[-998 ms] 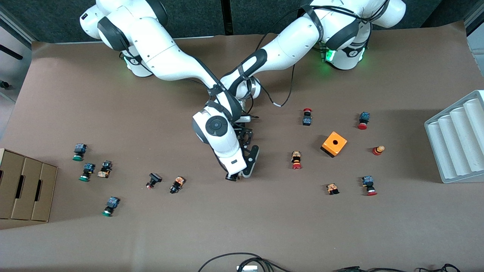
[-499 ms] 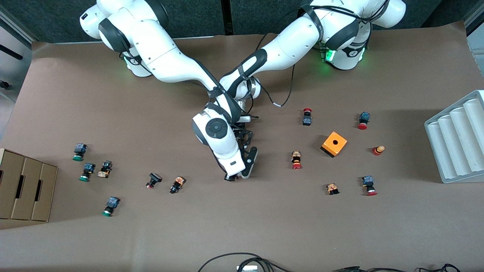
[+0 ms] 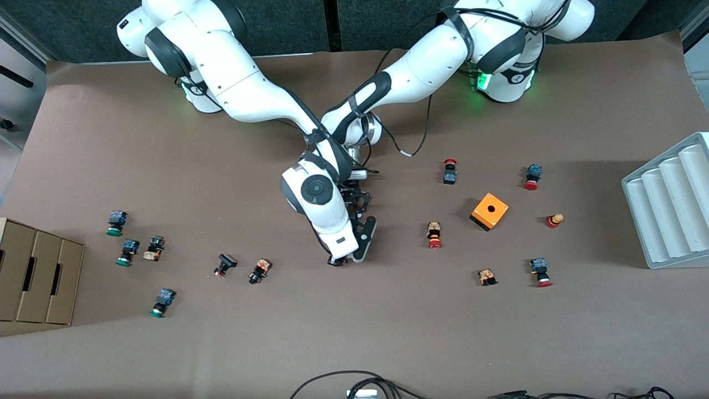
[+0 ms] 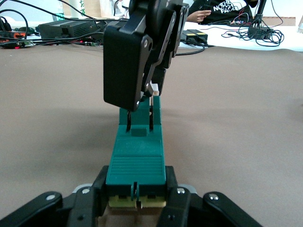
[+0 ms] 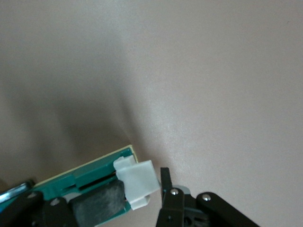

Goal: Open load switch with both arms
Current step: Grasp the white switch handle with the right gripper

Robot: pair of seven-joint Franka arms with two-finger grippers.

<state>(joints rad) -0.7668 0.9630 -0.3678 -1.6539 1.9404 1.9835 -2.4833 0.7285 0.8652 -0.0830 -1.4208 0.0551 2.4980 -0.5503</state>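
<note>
1. The table [image 3: 166, 343] is evenly and brightly lit from above.
2. Soft shadows are cast under both arms and beside the white tray [image 3: 667, 205].
3. Green glow is seen at the bases.
4. The paper past the right jaws shows pale glare and blur.

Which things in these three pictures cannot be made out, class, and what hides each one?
- Load switch: hidden in the front view beneath the right arm's wrist.
- Left gripper: cut off by the left wrist view's edge.
- White sliding piece: mostly hidden in the left wrist view by the right gripper.
- Small buttons: too small in the front view for markings.
</note>
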